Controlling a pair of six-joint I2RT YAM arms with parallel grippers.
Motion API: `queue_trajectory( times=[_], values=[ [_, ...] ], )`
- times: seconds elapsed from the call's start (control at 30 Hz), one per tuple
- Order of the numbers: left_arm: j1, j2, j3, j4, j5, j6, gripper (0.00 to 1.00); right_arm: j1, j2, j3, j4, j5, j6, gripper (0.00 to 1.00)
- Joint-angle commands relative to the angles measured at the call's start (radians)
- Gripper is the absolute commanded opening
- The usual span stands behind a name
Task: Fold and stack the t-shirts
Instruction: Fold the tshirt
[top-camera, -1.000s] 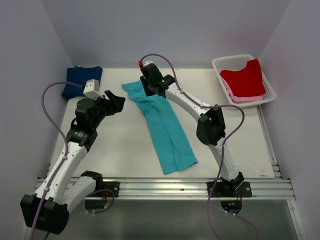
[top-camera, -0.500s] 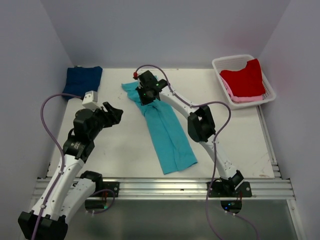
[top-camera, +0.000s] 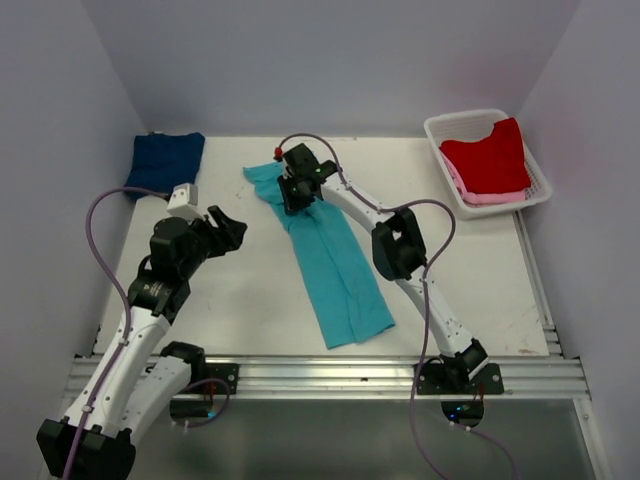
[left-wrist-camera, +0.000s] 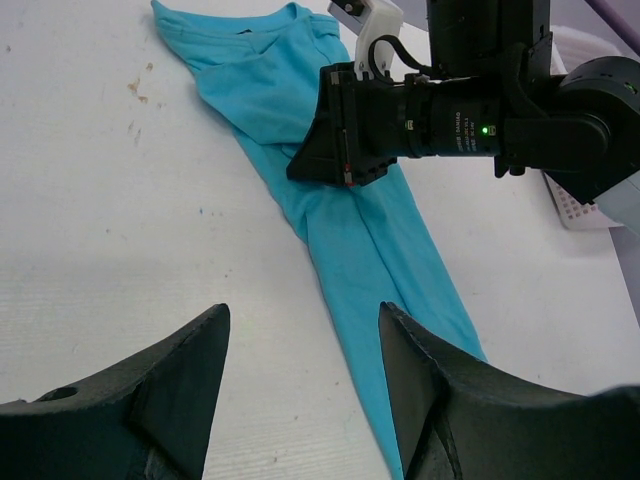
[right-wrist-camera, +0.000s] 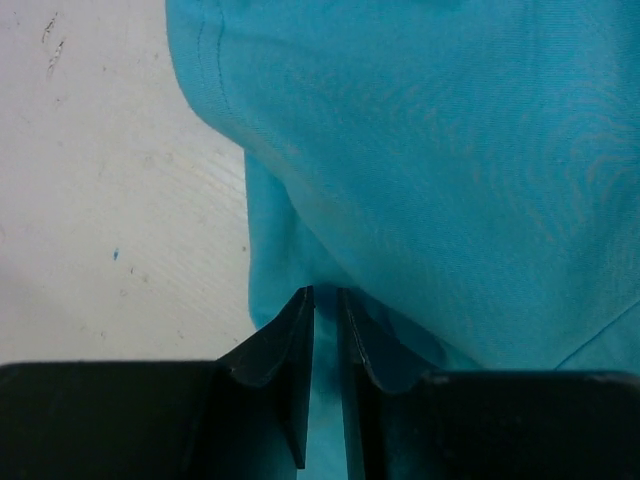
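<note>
folding step: right tool (right-wrist-camera: 325, 295), narrow, pinches the teal shirt (top-camera: 340, 270) near its top, centre frame on the tabletop (top-camera: 240, 290), left tool (left-wrist-camera: 303, 318) wide and empty; next likely needs that end carried toward the hem.

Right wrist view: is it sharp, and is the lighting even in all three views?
Right wrist: the turquoise t-shirt looks soft near the lens, the right gripper is a dark silhouette. Left wrist: the shirt is sharp, the left gripper dark and blurred. Top external: even, soft light on the table, no glare.
</note>
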Motion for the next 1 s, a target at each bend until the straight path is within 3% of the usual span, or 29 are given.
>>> queue_trajectory(
  times=[0.0,0.17,0.23,0.33,0.4,0.57,0.7,0.83,0.97],
  values=[
    [-0.007,-0.01,0.005,-0.005,0.002,0.007,0.65,-0.004,-0.026,0.031,0.019,-0.012,-0.003,0.2],
    [-0.007,0.02,-0.02,0.004,0.02,0.011,0.64,-0.01,-0.097,-0.047,0.058,0.042,-0.018,0.12],
    [-0.007,0.039,-0.052,0.033,0.045,0.005,0.54,-0.016,-0.126,-0.071,0.052,0.03,-0.026,0.06],
    [-0.007,0.048,-0.107,0.102,0.095,-0.016,0.19,-0.016,-0.305,-0.273,0.15,0.021,-0.052,0.0],
    [-0.009,0.049,-0.135,0.168,0.119,-0.025,0.0,-0.017,-0.493,-0.516,0.297,0.05,-0.041,0.0],
    [-0.01,0.187,-0.132,0.273,0.085,-0.039,0.0,-0.013,-0.73,-0.83,0.353,0.183,-0.003,0.0],
    [-0.012,0.379,-0.078,0.467,0.071,-0.074,0.0,0.012,-0.861,-1.044,0.345,0.283,0.028,0.0],
    [-0.012,0.679,0.12,0.532,0.051,-0.087,0.0,0.049,-1.003,-1.286,0.347,0.336,0.089,0.0],
    [-0.019,0.913,0.379,0.448,0.042,-0.059,0.0,0.116,-1.101,-1.418,0.309,0.399,0.161,0.0]
  ],
)
